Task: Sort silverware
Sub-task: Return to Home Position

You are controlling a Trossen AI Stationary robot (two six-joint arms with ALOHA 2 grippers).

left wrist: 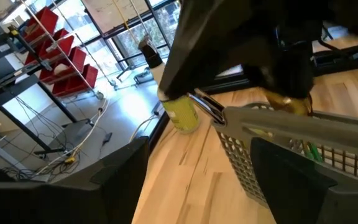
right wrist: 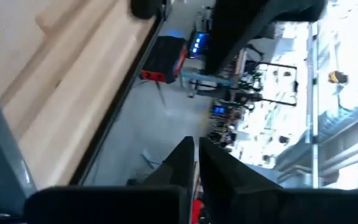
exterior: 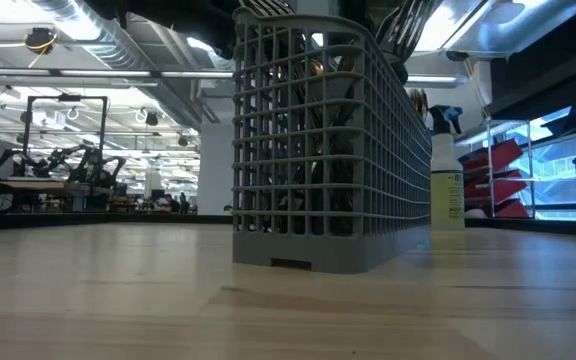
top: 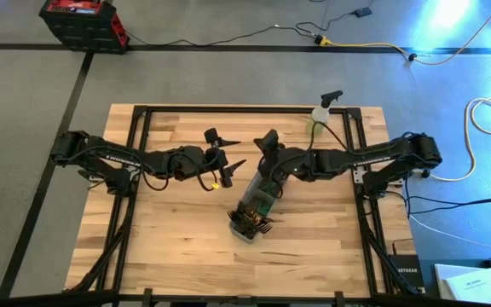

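Left arm, right arm black, jointed; white forearm lettering; black cables; left end effector: dark fingers.

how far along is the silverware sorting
Looks nearly finished: the silverware sits in the caddy, and the high view shows no loose pieces on the table. Nothing is in hand: left gripper open, right gripper shut, both empty near the caddy. Likely only pulling the arms back is left.
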